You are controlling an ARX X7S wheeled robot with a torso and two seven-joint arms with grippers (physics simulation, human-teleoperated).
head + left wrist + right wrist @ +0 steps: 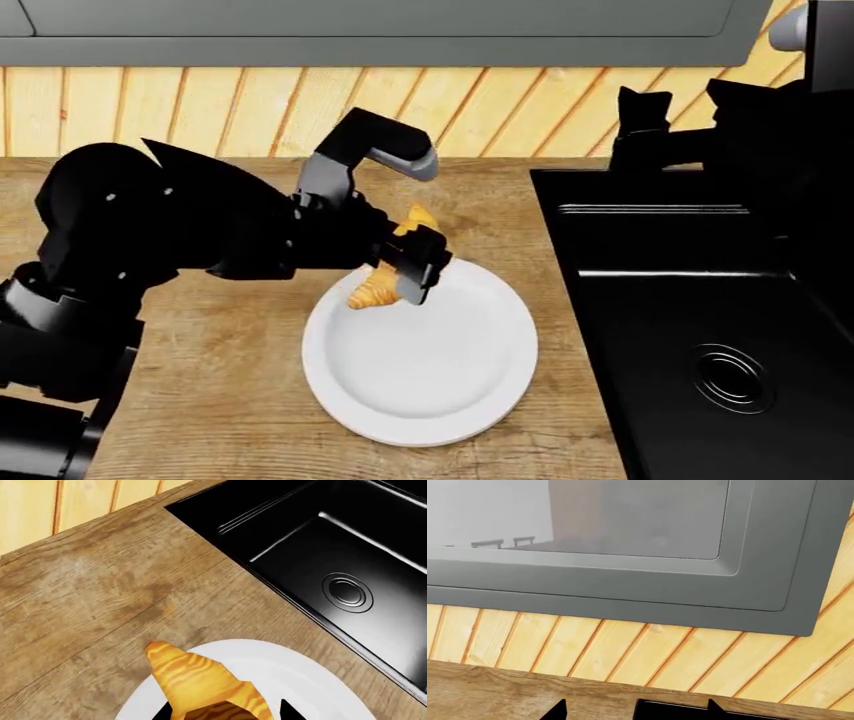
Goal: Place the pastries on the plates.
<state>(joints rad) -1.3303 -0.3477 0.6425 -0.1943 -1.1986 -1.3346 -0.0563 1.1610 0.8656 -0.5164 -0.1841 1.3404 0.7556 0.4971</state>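
One pastry [375, 290], a golden-brown striped croissant, sits between the fingers of my left gripper [403, 262], which is shut on it. It hangs tilted just above the far left rim of a round white plate [427, 375] on the wooden counter. The left wrist view shows the pastry [197, 677] filling the left gripper [223, 714], with the plate [300, 675] right beneath. My right gripper [635, 711] is open and holds nothing, raised over the sink's back edge and facing the wall. I see no other pastry or plate.
A black sink [694, 330] with a round drain [731, 378] lies right of the plate, its rim [220, 545] close by. A wood-panelled wall [534, 110] and a grey window frame [627, 590] stand behind. My right arm [727, 130] hangs over the sink's back.
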